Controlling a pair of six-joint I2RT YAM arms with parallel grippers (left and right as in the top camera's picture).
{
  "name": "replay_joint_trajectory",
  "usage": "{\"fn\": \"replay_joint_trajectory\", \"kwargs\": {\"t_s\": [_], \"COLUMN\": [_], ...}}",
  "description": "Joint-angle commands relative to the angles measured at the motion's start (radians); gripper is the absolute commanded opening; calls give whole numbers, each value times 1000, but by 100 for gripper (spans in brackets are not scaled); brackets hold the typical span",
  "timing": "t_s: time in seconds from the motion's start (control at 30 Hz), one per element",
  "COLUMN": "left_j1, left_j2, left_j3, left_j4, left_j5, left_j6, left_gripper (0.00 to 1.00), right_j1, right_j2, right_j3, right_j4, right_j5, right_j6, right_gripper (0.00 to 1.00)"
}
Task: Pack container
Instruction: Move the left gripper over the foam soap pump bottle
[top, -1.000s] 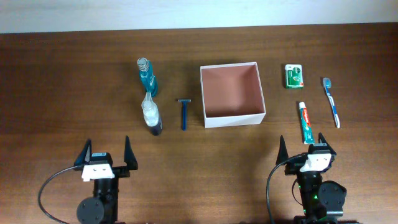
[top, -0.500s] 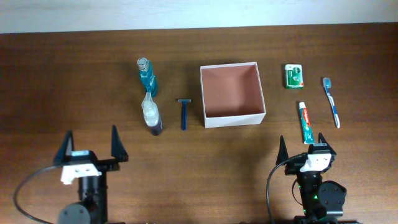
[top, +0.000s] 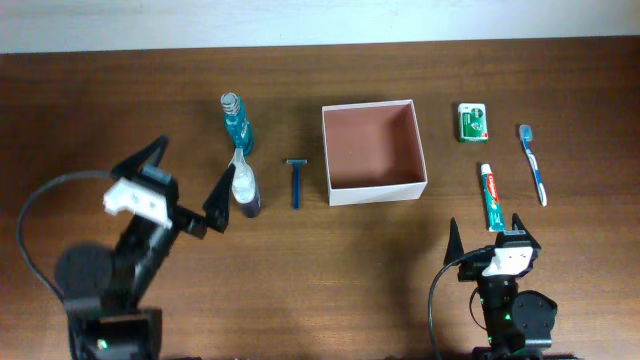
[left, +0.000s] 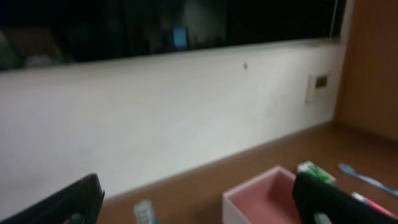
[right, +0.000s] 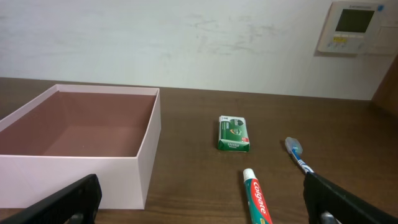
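Rightward of left hand (top: 197, 158), container (top: 375, 192) sits apart; hand spread wide.

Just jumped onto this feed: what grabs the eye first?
The empty white-walled container sits mid-table. The left gripper hangs tilted, fingers wide open, beside the clear bottle; the right gripper rests open just short of the toothpaste.
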Motion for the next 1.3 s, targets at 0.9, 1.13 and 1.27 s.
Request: {"fn": "replay_joint_trajectory", "kwargs": {"t_s": [0.9,1.13,1.27], "left_j1": [-317,-306,-306], "left_j2": [668,737,798], "left_j3": [733,740,740], "left_j4": [-980,-1041,-1041], "left_j5": [-432,-558,-558], "left_j6": [77,-361,-349], "left_gripper": [99,99,99], "right_j1": [5,5,5], "right_j2": [-11,-11,-11], "right_j3": [-5,-5,-5], "right_j4": [-5,-5,-5], "right_j5": [-9,-9,-9], "right_j6": [-3,-4,-4], "right_gripper": [99,99,99]}}
